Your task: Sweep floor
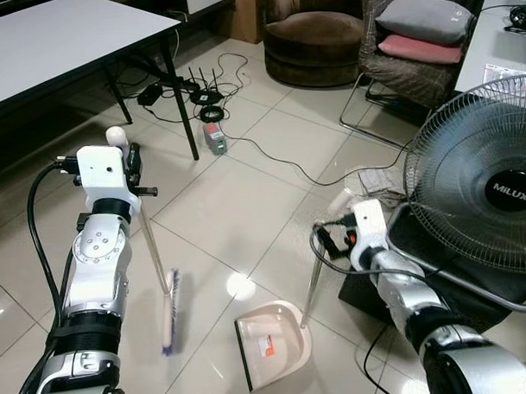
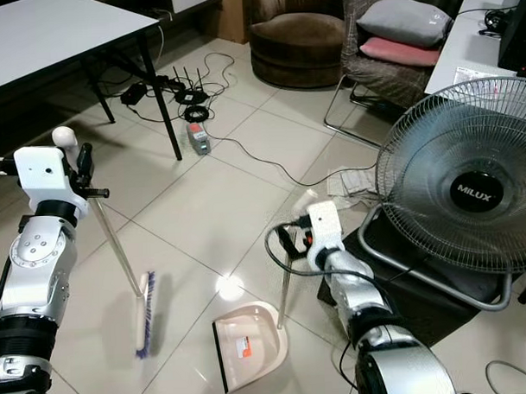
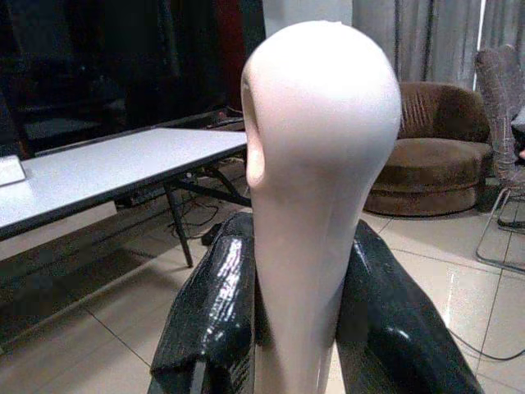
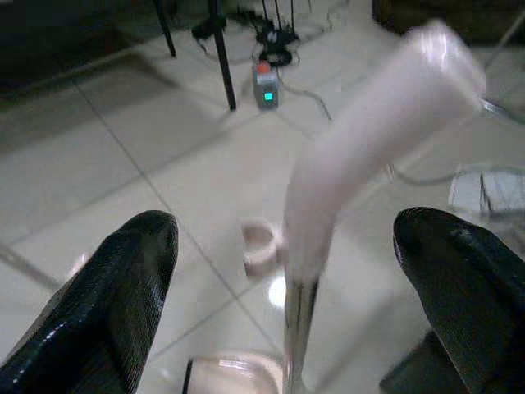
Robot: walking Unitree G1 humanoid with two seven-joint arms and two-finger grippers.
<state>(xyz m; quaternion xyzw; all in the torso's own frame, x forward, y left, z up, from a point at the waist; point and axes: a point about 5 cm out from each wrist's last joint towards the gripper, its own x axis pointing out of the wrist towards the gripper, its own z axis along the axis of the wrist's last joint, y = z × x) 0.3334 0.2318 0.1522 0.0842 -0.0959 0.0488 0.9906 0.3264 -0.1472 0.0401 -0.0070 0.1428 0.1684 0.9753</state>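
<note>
Closest in, the left gripper (image 3: 299,328) was clamped on the pale knob of the broom (image 1: 169,308) handle, both black fingers pressed against its neck in the left wrist view. From the head camera that arm stood raised on the robot's left, the thin metal shaft slanting down to the brush head, which rested on the tiles just left of the dustpan (image 1: 272,344).

That dustpan sat flat on the floor between the two arms, mouth turned toward the brush, its upright handle rising toward the right gripper (image 4: 287,304). In the right wrist view the fingers stood wide apart on either side of the pale grip, touching neither side, so the pan was standing free. The grip was blurred there, so how near the fingers were to closing was hard to judge.

As for progress, I judged the sweeping barely under way: the pan's tray looked empty apart from a label, and no heap of dirt showed on the glossy tiles. Left to do, it seemed: take hold of the pan and draw the brush across toward it, minding the cables (image 1: 270,153) and the fan (image 1: 488,198) beside the right arm.
</note>
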